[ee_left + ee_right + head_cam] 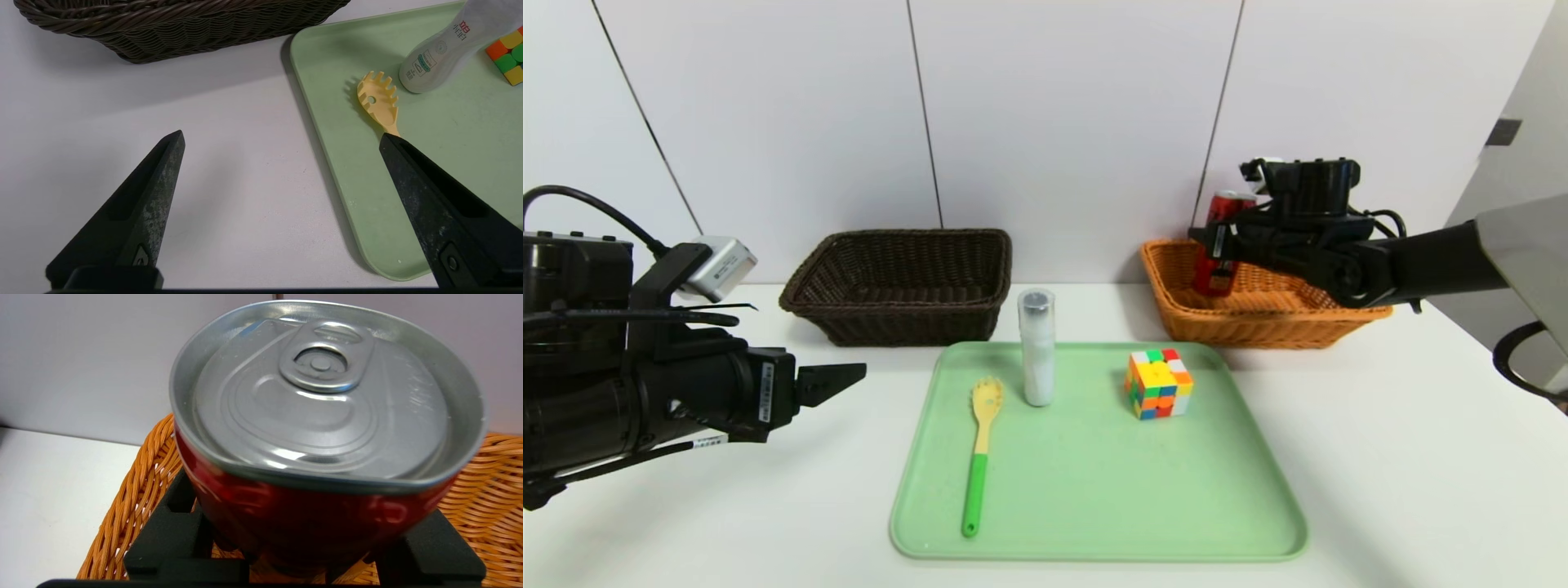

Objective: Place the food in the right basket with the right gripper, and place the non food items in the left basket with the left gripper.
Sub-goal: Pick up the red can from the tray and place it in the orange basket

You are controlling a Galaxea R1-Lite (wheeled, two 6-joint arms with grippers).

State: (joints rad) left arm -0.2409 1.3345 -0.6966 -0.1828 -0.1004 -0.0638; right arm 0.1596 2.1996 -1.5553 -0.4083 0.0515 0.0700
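The right pincer (1217,249) grips a red can (1218,242) upright over the orange basket (1258,314). The left pincer (282,141) hangs spread above the tabletop (1380,425), beside the green tray (1094,490).

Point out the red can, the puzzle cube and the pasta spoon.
red can (322,404), right wrist view, silver lid
puzzle cube (1159,384), head view, front face
pasta spoon (378,100), left wrist view, yellow head
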